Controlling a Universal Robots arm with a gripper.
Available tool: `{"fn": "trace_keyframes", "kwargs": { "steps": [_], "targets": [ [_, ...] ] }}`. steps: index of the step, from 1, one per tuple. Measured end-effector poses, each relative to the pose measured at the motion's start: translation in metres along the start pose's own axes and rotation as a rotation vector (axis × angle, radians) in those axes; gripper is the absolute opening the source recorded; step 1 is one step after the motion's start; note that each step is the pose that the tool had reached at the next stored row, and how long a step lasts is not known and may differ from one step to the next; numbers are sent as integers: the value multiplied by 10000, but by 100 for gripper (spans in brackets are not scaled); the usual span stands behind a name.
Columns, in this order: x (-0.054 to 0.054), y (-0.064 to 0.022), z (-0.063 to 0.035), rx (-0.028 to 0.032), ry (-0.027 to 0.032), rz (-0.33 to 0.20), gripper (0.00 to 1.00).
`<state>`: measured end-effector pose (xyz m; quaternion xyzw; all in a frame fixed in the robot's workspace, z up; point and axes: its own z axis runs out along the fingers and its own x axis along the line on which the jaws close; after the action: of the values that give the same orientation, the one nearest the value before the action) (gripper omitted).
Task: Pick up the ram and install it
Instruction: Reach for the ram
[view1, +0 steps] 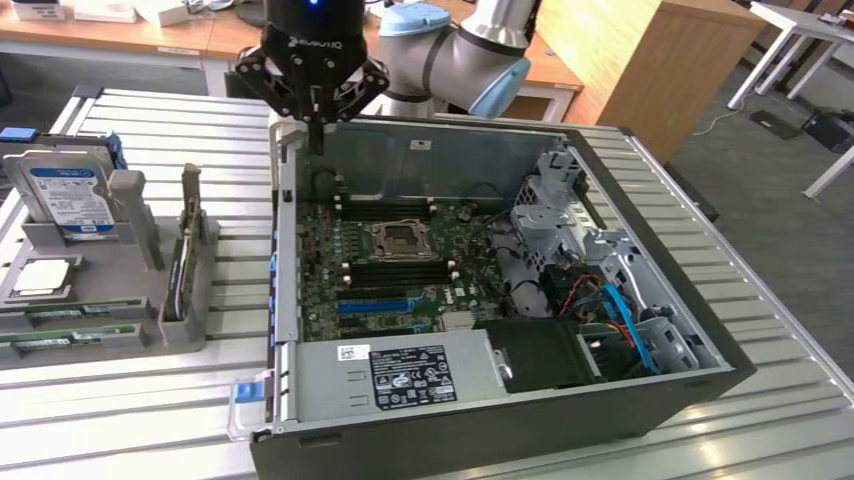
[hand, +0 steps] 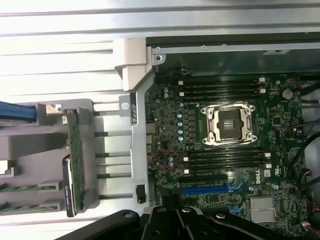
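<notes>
Two ram sticks stand on edge in the grey holder, just beside the case, with their long axes pointing toward the case wall. Our hand hangs over the case's far corner, toward the exterior view's right of the ram, fingers pressed together on nothing.

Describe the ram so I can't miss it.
A gray rack stands at the exterior view's left of the open computer case. The ram is either of the two parallel thin green sticks on edge at the rack's near end; the green board nearest the case is a card.
</notes>
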<state>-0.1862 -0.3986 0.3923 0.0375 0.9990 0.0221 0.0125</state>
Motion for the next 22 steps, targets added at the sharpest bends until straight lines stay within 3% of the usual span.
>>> {"fn": "trace_keyframes", "kwargs": {
  "steps": [12, 22],
  "targets": [
    [339, -14, -3, 0, -1, 6, 11],
    [698, -36, -3, 0, 0, 7, 11]
  ]
}}
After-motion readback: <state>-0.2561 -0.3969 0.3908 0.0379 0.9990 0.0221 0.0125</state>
